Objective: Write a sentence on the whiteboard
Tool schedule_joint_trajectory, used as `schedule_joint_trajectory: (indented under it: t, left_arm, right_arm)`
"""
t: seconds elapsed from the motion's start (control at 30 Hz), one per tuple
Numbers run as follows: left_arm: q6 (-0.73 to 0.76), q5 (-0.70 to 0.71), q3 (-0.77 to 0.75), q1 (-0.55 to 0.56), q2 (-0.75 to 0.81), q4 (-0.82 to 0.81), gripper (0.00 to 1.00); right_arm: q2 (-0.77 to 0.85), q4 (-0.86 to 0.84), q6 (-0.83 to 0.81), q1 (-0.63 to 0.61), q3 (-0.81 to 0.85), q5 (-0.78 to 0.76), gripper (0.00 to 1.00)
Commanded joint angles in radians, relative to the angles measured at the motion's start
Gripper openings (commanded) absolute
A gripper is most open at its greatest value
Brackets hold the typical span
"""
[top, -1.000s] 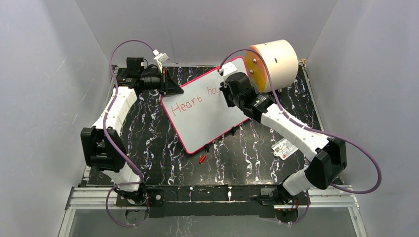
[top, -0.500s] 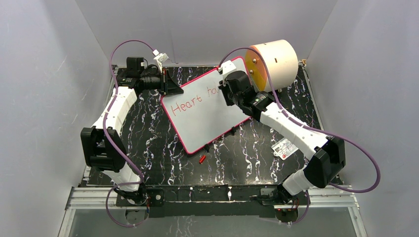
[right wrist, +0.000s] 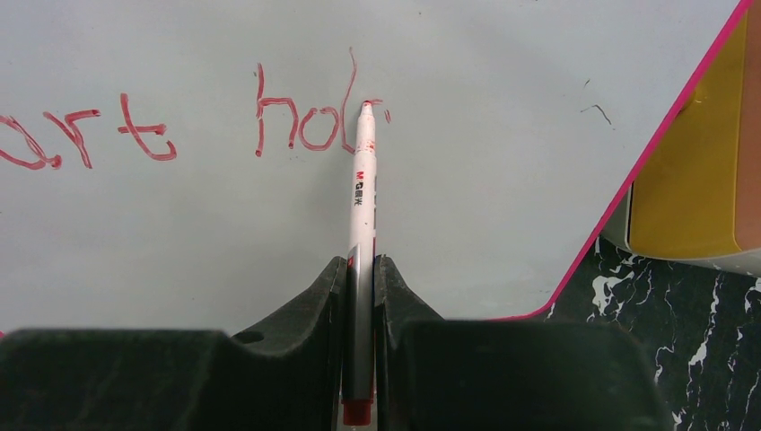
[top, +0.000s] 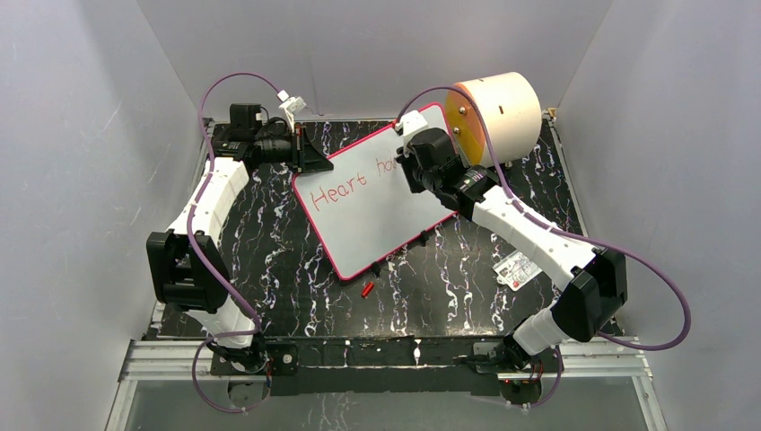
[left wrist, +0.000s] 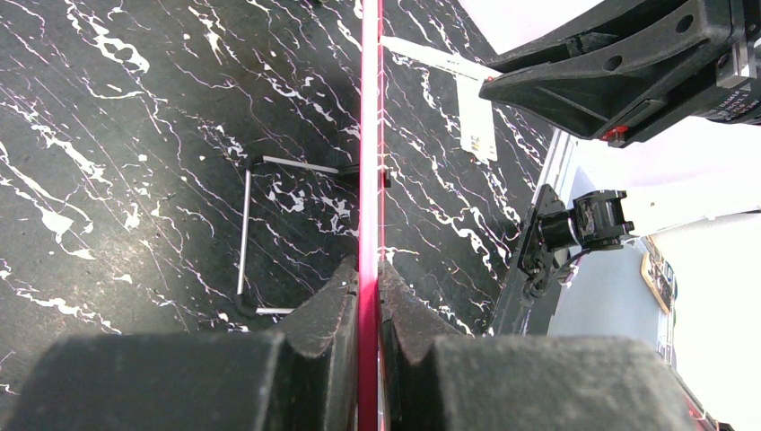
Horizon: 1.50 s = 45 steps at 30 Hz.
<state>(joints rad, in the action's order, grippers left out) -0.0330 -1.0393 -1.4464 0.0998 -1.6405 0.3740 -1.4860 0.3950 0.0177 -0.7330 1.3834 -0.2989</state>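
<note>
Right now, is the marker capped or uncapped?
Uncapped: the marker shows a bare red tip on the whiteboard, barrel clamped in the right pincer.

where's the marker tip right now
In the right wrist view, centre, the marker clamped between the right fingers has its tip against the whiteboard, at the end of the red lettering.

On the whiteboard (top: 386, 229) we read the sentence (top: 339, 190) in red: "Heart hol", then a partial stroke. The marker (right wrist: 362, 193) barrel bears small red print starting with M — we cannot read the rest.
</note>
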Motion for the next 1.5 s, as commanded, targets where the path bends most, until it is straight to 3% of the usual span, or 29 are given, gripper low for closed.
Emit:
schedule_joint_trajectory:
  t: [0.0,0.67,1.47]
  left_arm:
    - [0.021,-0.009,0.019,0.012,0.008,0.077,0.0]
    - [0.021,-0.011,0.019,0.012,0.007,0.08,0.0]
    - [0.023,-0.009,0.018,0.012,0.008,0.08,0.0]
  right_arm:
    - [0.003,-0.004,-0.016,0.004,0.036,0.025,0.0]
    - [0.01,0.057,-0.016,0.004,0.008,0.003,0.0]
    - [0.02,-0.041,-0.016,0.013,0.026,-0.046,0.0]
